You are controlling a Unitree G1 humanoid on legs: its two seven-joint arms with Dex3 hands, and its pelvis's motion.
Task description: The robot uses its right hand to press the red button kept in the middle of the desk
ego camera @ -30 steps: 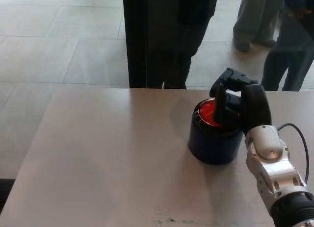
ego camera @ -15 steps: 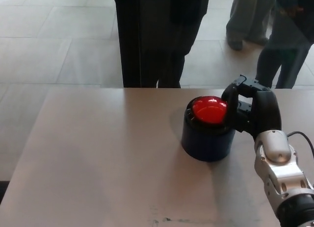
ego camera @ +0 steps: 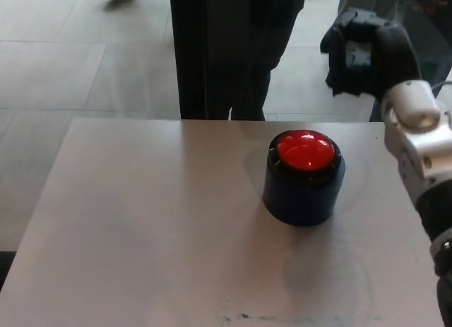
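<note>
The desk [ego camera: 141, 235] fills the near part of the head view, a pale grey surface with a small scuffed mark at its near edge. No left hand appears in the picture.

The red button [ego camera: 304, 150] sits right of the desk's centre, a domed red cap set in a dark blue cylindrical housing [ego camera: 302, 193] that stands upright on the desktop. The cap is fully uncovered. One second ago the black fingers rested on the cap and hid most of it; half a second ago they stood just beside its right edge.

The silver right forearm [ego camera: 424, 150] enters from the right edge, rising higher in the picture than before. The right hand [ego camera: 367, 51] is raised clear of the button, up and to the far right of it, and overlaps the floor beyond the far desk edge. Its fingers are curled in together and hold nothing. Hand and button are apart.

Beyond the far edge stands a dark upright post [ego camera: 192, 51] with a person's dark-clothed legs [ego camera: 265, 51] just right of it. The tiled floor [ego camera: 78, 51] extends to the far left. The view has shifted slightly since the earlier pictures, so the button's small change of place in the picture is no move of the button.
</note>
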